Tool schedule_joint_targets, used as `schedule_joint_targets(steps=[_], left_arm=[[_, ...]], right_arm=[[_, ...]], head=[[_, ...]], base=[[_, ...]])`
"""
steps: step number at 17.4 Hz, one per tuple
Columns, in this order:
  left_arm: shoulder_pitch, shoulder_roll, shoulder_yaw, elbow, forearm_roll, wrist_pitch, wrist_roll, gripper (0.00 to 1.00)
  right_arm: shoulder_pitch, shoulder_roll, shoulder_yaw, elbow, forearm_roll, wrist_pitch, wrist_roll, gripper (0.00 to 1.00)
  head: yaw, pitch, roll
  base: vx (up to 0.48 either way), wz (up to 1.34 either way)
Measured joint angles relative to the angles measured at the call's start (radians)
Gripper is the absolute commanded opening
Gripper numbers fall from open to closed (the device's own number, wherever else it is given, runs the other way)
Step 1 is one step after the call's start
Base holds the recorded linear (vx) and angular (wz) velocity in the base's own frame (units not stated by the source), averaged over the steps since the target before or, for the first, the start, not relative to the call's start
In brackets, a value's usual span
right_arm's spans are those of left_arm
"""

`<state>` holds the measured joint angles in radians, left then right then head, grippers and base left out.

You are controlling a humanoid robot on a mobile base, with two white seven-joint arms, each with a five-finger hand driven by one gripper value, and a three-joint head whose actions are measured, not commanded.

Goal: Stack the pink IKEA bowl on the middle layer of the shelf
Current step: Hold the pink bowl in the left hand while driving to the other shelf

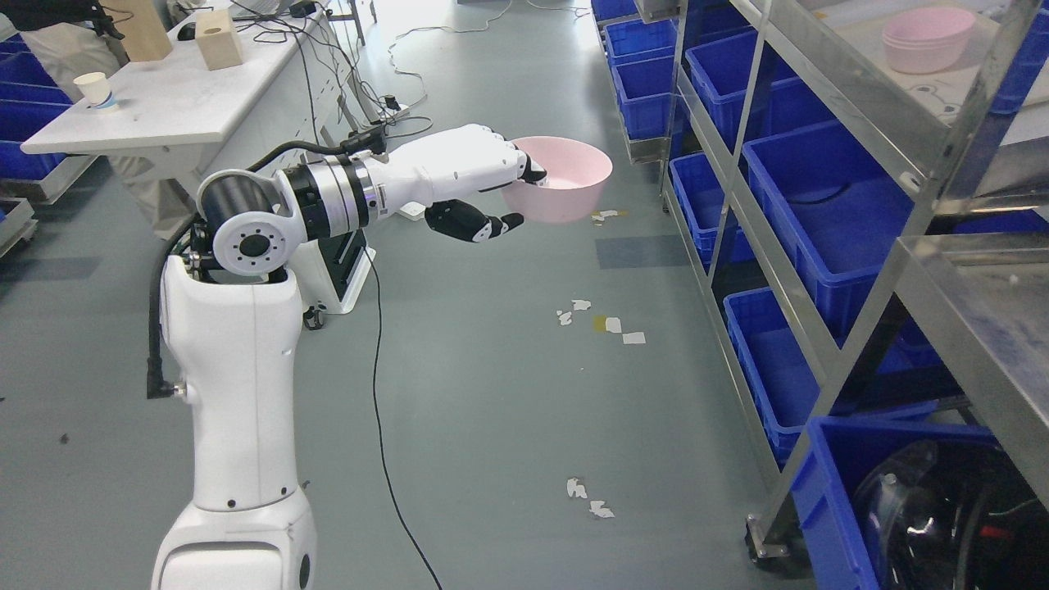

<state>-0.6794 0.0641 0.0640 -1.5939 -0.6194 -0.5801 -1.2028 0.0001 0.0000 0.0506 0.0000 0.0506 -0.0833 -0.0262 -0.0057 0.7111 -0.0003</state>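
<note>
The robot's left hand [479, 184] grips the near rim of a pink bowl [565, 184], fingers over the edge and thumb beneath, holding it above the grey floor [492, 369], well left of the metal shelf [828, 106] where stacked pink bowls [926, 37] sit.

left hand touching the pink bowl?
Touching. Head view: left hand grips the bowl, fingers over the near rim, thumb under it.
</note>
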Motion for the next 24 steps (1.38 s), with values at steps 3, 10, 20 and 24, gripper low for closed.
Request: schedule_joint_targets(steps=[3,10,20,24], left_arm=[[0.026,-0.002,0.016,0.0,0.001,-0.023,0.006,0.01],[0.054,-0.004,0.044,0.003,0.001,-0.046,0.025,0.01],[0.063,-0.005,0.061,0.005,-0.001,-0.061,0.036,0.02],[0.065,-0.005,0.065,0.005,-0.002,-0.061,0.038,0.02]], right_arm=[[0.0,0.0,0.0,0.0,0.0,0.0,0.0,1.0],[0.0,0.0,0.0,0.0,0.0,0.0,0.0,1.0],[0.0,0.0,0.0,0.0,0.0,0.0,0.0,1.0],[0.0,0.0,0.0,0.0,0.0,0.0,0.0,1.0]], head=[[0.0,0.0,0.0],[0.0,0.0,0.0],[0.0,0.0,0.0],[0.0,0.0,0.0]], base=[[-0.028,0.37],[-0.027,0.55],[0.004,0.12],[0.02,0.07]])
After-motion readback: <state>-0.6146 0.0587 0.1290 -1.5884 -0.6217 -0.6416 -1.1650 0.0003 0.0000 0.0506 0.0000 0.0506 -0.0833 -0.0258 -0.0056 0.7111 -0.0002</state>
